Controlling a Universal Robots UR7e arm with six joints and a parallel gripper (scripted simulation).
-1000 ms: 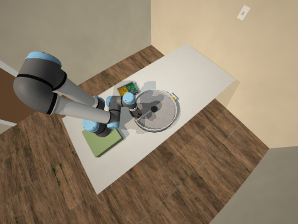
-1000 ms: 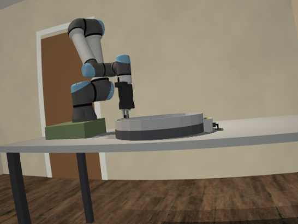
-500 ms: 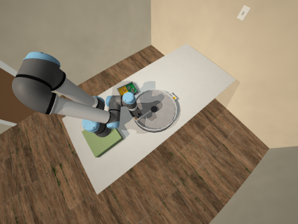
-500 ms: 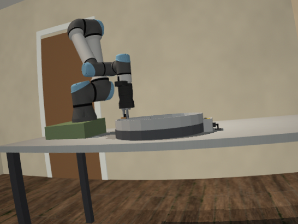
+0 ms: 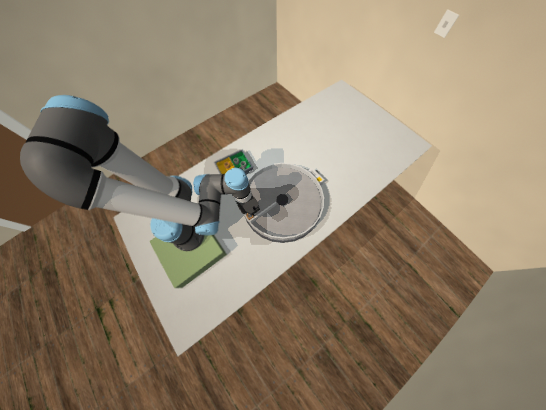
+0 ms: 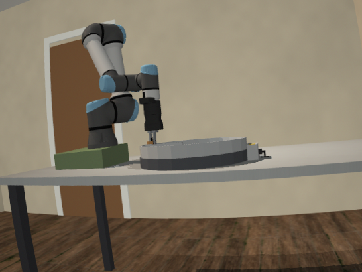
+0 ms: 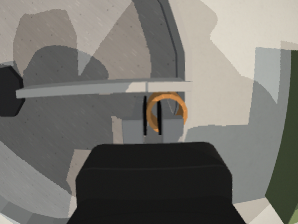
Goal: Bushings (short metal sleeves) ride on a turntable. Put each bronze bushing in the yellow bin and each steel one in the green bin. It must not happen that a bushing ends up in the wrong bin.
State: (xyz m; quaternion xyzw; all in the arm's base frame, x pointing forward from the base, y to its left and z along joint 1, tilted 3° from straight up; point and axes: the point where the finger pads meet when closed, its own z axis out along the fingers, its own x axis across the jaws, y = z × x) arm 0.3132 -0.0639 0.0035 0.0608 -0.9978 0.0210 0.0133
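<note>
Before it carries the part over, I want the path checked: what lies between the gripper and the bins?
In the top view, only the arm's wrist joint lies between the gripper, shut on the bronze bushing, and the bins.

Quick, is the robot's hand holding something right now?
Hand: closed on a bronze bushing, above the turntable's rim.

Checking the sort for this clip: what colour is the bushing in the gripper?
Bronze-orange. The bushing in the gripper shows best in the wrist view.
</note>
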